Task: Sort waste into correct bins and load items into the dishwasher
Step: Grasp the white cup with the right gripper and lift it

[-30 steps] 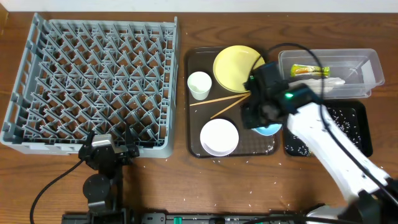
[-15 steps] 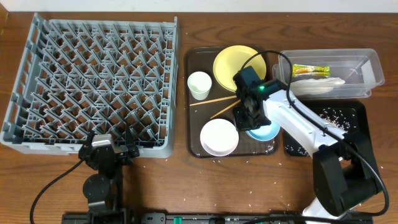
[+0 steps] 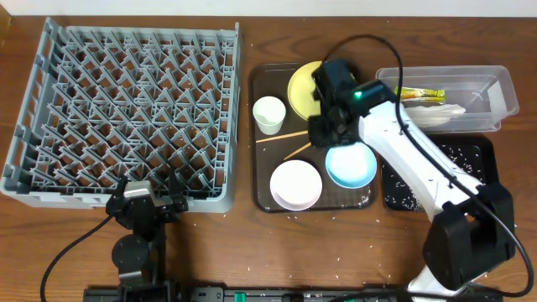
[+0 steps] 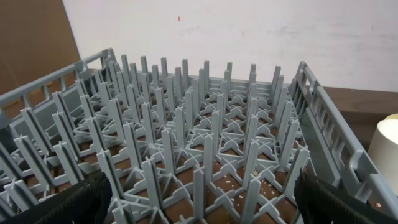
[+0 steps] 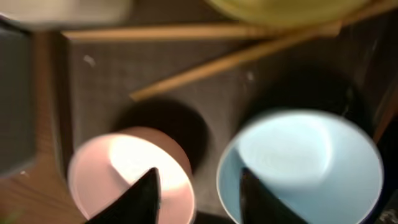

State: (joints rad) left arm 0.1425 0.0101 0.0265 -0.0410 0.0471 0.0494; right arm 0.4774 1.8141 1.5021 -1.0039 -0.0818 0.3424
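The grey dish rack fills the left of the table and the left wrist view. On the brown serving tray lie the yellow plate, white cup, white bowl, light blue bowl and two chopsticks. My right gripper hovers open and empty over the tray between the bowls; the white bowl, blue bowl and chopsticks show below it. The clear tub holds the wrapper and napkin. My left gripper is open at the rack's front edge.
The black tray at the right front holds scattered rice grains. A few grains lie on the table in front of the brown tray. The right arm crosses over the black tray and the tub's left end. The cup's side shows at the right of the left wrist view.
My right gripper has moved back and a little left, away from the light blue bowl, which now lies fully uncovered on the tray. The left arm has not moved.
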